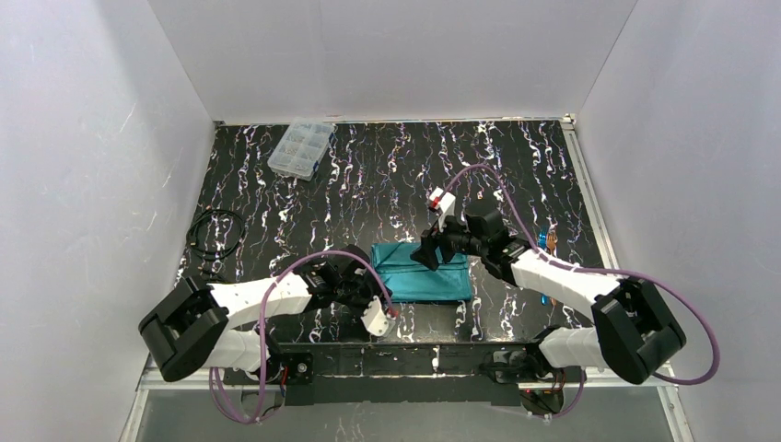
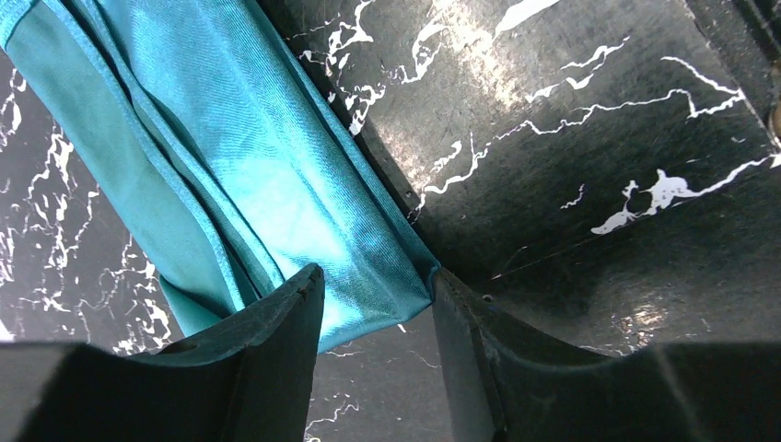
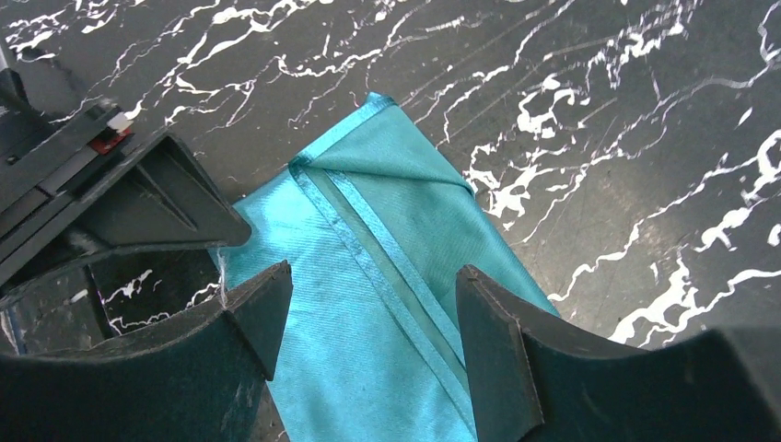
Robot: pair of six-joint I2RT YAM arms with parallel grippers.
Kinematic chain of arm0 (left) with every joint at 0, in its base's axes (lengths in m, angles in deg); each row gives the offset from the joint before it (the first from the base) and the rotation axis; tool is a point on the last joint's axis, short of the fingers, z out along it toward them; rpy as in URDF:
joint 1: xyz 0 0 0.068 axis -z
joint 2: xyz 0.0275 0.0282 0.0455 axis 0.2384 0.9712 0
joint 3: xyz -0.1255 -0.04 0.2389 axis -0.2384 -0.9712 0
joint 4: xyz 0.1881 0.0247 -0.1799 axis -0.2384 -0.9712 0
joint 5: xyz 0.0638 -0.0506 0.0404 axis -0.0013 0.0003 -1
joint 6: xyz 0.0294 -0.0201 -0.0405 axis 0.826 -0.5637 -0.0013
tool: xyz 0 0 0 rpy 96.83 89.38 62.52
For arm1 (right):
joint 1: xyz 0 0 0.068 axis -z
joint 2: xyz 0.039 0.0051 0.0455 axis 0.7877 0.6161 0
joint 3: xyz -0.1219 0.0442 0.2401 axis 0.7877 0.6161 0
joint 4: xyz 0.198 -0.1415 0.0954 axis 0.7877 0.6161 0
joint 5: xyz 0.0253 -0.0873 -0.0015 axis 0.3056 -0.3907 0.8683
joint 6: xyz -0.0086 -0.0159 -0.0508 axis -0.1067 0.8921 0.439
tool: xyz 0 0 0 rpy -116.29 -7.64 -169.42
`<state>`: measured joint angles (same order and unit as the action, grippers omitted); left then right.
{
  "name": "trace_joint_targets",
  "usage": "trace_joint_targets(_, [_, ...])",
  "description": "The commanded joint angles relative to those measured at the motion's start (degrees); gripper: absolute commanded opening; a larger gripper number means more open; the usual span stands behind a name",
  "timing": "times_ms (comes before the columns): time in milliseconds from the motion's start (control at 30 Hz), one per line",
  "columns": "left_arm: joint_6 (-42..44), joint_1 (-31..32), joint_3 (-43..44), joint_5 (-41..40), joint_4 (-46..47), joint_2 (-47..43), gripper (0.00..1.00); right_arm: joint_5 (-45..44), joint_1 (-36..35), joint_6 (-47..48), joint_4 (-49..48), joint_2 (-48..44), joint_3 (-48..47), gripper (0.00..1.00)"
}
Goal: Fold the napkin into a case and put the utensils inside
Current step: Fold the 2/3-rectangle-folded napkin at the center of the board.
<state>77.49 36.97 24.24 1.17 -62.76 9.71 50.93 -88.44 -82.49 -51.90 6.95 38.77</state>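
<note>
Within white walls, on the black white-veined marble-look tabletop [image 1: 387,175], the teal-green cloth napkin [image 1: 422,273] with a pale stitched hem lies at the centre, folded into a flat rectangle. The left claw [image 2: 378,285] stands with jaws apart astride one corner, and the right claw [image 3: 370,285] hangs with jaws wide above the diagonal flap. Either finger could, I judge, snag the slippery layers and undo the fold. Counted: one napkin, two claws, one clear plastic compartment box [image 1: 301,147], one coiled black cable [image 1: 216,235], and iridescent metal utensils [image 1: 545,241] by the right arm, too small to count.
</note>
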Motion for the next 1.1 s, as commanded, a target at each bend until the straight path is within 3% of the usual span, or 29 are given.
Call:
trace_joint_targets(0, [3.9,0.2,-2.6,-1.3,-3.7,1.6,0.45,-2.6,-0.1,-4.4,-2.4,4.1,-2.5,0.73])
trace_joint_targets(200, [4.9,0.2,-1.1,-1.0,-6.3,4.0,0.39,-3.9,-0.1,-9.7,-5.4,11.0,-1.9,0.71])
trace_joint_targets(433, [1.6,0.1,5.5,-0.7,-13.5,8.7,0.39,-9.1,-0.1,-12.0,0.6,16.4,-4.5,0.64])
trace_joint_targets(600, [1.2,0.2,5.4,-1.7,-11.1,8.9,0.36,-10.3,-0.2,-13.1,0.2,16.5,-2.7,0.63])
trace_joint_targets(900, [-2.0,0.2,7.8,-3.5,-8.4,9.7,0.21,-10.7,-0.3,-14.4,0.0,17.8,-1.1,0.58])
trace_joint_targets(1067, [-2.7,0.2,8.2,-5.0,-5.4,9.7,0.27,-10.8,-0.3,-14.3,0.3,16.8,-0.3,0.58])
